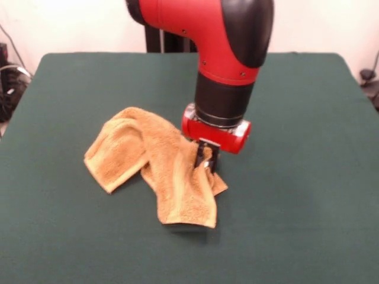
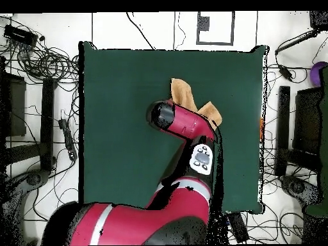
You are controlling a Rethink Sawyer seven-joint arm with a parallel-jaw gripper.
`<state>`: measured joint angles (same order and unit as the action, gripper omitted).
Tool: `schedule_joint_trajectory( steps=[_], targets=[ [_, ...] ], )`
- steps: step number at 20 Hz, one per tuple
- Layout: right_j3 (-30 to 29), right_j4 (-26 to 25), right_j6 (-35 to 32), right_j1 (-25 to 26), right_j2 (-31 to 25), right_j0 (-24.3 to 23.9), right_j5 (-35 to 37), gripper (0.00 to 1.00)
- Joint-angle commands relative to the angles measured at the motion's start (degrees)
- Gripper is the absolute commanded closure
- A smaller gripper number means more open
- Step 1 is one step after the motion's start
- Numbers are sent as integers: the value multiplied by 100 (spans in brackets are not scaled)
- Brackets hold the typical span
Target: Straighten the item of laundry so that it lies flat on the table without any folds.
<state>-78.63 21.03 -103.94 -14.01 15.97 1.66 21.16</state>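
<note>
The gripper (image 1: 206, 160) is pinched on the right-hand edge of the crumpled orange towel (image 1: 151, 163) — likely to drag that fold outward across the green table (image 1: 308, 195).

no text, label, brand or number can be read in either view. the pale panel on the arm (image 2: 202, 158) shows small dark marks, too blurred to make out.
</note>
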Motion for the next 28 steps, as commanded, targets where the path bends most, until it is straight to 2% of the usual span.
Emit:
schedule_joint_trajectory(
  steps=[1, 5, 12, 18, 23, 24, 28],
  targets=[
    [-1170, 591, -2116, 149, -651, 625, 546, 100],
    [-1230, 669, -2345, -26, -353, 920, 852, 100],
    [-1207, 726, -2488, -107, -233, 1069, 1067, 100],
    [-1223, 842, -2554, 34, -428, 1020, 762, 100],
    [-1394, 993, -2749, 48, -468, 1173, 327, 100],
    [-1423, 1010, -2755, 56, -470, 1192, 200, 0],
    [-1368, 1114, -2864, 253, -514, 1205, -339, 0]
  ],
)
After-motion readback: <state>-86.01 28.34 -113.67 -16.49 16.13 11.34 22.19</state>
